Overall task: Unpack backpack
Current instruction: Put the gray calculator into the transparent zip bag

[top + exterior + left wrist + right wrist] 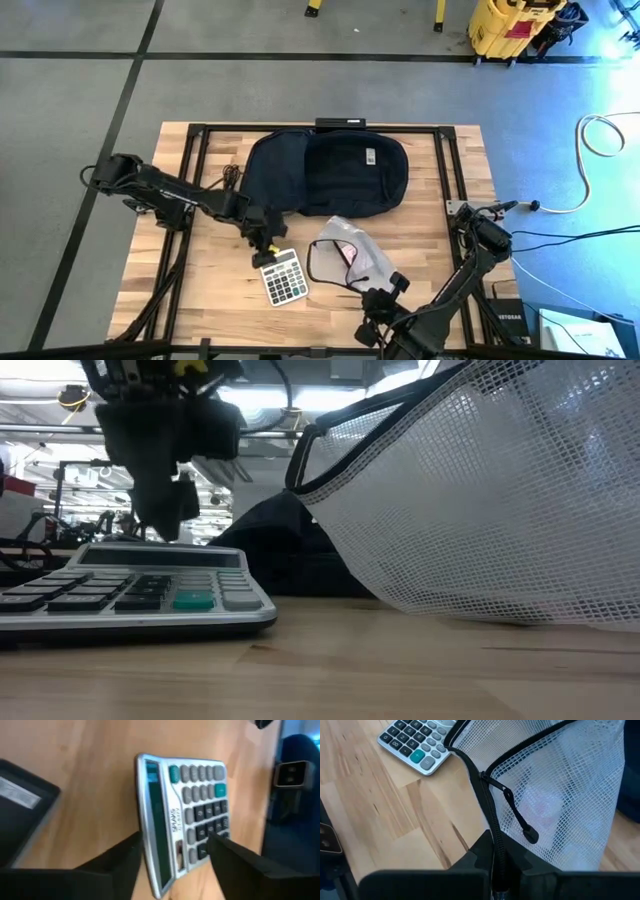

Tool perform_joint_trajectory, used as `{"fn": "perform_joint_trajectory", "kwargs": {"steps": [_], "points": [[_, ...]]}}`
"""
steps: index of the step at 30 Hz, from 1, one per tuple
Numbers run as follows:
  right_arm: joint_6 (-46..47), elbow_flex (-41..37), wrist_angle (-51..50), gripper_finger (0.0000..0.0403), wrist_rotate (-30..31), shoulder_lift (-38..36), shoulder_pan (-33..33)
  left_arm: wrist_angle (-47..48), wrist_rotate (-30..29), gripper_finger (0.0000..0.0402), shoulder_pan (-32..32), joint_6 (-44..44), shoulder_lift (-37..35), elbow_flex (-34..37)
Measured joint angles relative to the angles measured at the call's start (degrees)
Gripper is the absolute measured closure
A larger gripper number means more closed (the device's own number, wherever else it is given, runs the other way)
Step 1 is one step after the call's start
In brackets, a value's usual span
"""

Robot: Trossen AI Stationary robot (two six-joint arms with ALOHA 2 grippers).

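Nearest to the low camera lies bare wooden table [330, 670], and on it a grey calculator [130, 595] at one side and a white mesh pouch [480, 500] with black edging at the other. Above the calculator's far edge hangs the left gripper [160, 510], dark. Behind both things the backpack [270, 545] shows only as a low dark mound.

From the high view, the backpack [325, 172] lies flat on the far half of the table, about in the middle. It is a large soft bag of very dark navy fabric with a rounded outline, and it carries a small white label on its front. The mesh pouch [350, 255] lies just in front of it, and the calculator [283, 277] is beside the pouch. The left gripper [264, 252] stands over the calculator's far end. The right gripper [383, 297] is at the pouch's near edge.

In the left wrist view, the two dark fingers [240, 857] stand apart on either side of the calculator [185, 815], and they do not press it.

In the right wrist view, the right gripper [499, 870] is closed on the black zipper edge of the mesh pouch [555, 785]. A black zipper pull [517, 815] hangs on the mesh.
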State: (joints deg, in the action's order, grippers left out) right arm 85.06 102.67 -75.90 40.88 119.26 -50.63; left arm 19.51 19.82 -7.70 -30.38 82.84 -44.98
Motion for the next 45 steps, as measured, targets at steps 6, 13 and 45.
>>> {"fn": "perform_joint_trajectory", "kwargs": {"steps": [6, 13, 45], "points": [[0.0, 0.0, -0.2, 0.0403, 0.0, 0.0, 0.0, -1.9, 2.4, 0.0146, 1.2, 0.8, 0.7, 0.5], [0.1, 0.0, -0.1, 0.0403, 0.0, 0.0, 0.0, -1.9, -0.4, 0.0145, 2.3, 1.8, 4.2, 0.5], [0.1, 0.0, 0.0, 0.0403, 0.6, 0.0, 0.0, -7.1, 12.7, 0.0361, 6.1, 3.7, 8.9, 0.5]]}}
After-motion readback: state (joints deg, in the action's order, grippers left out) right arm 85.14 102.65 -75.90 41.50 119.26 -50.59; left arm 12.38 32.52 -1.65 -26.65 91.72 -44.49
